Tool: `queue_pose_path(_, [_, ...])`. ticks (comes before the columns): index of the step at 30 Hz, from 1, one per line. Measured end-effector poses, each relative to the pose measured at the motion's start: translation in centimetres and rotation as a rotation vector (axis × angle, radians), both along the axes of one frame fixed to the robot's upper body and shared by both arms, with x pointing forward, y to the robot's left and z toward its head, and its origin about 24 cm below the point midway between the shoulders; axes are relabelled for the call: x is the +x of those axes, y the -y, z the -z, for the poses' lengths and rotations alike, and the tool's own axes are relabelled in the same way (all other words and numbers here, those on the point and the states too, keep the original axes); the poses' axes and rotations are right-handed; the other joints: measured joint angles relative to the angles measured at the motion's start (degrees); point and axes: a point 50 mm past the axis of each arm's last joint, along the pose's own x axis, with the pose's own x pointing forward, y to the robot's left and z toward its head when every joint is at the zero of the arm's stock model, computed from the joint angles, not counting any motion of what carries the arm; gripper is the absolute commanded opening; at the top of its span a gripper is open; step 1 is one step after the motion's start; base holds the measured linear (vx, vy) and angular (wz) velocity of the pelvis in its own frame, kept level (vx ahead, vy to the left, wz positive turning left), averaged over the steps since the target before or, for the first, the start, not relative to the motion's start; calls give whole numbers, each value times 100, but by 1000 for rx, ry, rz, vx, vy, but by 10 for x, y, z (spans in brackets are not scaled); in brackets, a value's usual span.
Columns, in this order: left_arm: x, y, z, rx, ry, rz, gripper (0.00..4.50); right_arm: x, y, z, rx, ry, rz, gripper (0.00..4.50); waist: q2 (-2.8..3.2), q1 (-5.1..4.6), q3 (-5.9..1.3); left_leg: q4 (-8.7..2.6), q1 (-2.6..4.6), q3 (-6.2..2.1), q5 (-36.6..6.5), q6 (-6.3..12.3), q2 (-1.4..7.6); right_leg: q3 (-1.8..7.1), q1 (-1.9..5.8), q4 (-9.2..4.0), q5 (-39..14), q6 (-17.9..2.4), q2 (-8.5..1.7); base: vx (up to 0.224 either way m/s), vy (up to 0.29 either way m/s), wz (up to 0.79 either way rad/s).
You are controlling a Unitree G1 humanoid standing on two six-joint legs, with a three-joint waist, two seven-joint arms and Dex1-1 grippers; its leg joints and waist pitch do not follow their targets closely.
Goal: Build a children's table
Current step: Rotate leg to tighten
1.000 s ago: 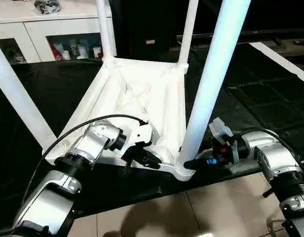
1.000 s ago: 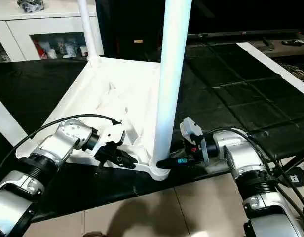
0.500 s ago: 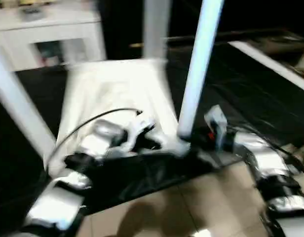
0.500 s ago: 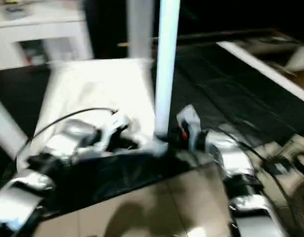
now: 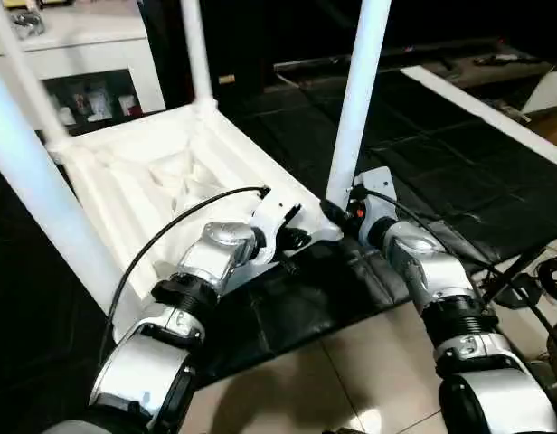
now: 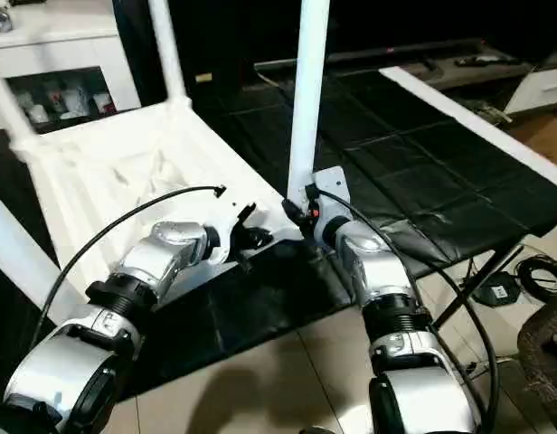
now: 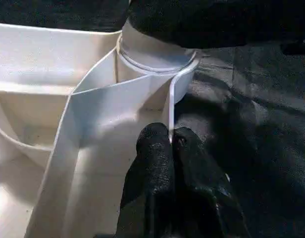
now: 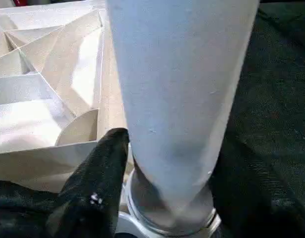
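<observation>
Where a second ago the near leg (image 5: 358,99) stood close at the right of the head views, it now rises nearer the middle, and the upturned tabletop (image 5: 161,181) has swung round on the black desk (image 5: 459,145). Part of that shift is the camera's own. All four legs stand in their sockets, so the build looks nearly done.

From the left wrist, the left claw (image 7: 170,144) is pinched tight on the tabletop's thin rim, just beside the round corner socket (image 7: 157,59). The plastic is smooth, white and faintly glossy, with upright ribs.

From the right wrist, the right claw (image 8: 167,173) straddles the leg's base. One black finger (image 8: 98,173) lies against the tapered tube, and the other side is dark, so whether it is gripping cannot be told.
</observation>
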Motion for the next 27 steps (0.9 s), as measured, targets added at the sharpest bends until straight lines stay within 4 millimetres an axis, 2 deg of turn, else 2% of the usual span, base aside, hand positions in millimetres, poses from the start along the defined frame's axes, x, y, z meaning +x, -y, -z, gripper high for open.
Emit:
queue_pose_path(9, [-1,-13,-1,35,8,110,0,-13,5,5,35,22,-120,372,-1,69,1,2,0,10,-3,-9,1,5,-2,-1,5,0,-3,0,0,0])
queue_pose_path(12, [-5,-20,-1,45,18,194,0,-21,18,8,21,19,-229,398,-1,125,1,2,-2,14,-3,-9,1,5,3,-4,5,1,-7,0,0,0])
queue_pose_path(16, [-10,-36,-3,95,51,331,0,-34,32,6,15,27,-403,431,-1,248,1,2,-5,15,-2,-6,3,4,6,-13,6,0,-7,0,0,0])
queue_pose_path(23, [-20,-54,-7,130,30,553,0,-50,44,-9,-16,-10,-739,446,-7,426,4,25,-4,32,-1,-2,19,2,10,-13,5,-1,-11,0,0,0])
queue_pose_path(27, [-27,-55,-8,130,0,648,0,-56,45,-6,-29,-50,-848,446,-10,482,6,34,-8,38,-2,-3,21,4,13,-13,5,-1,-14,0,0,0])
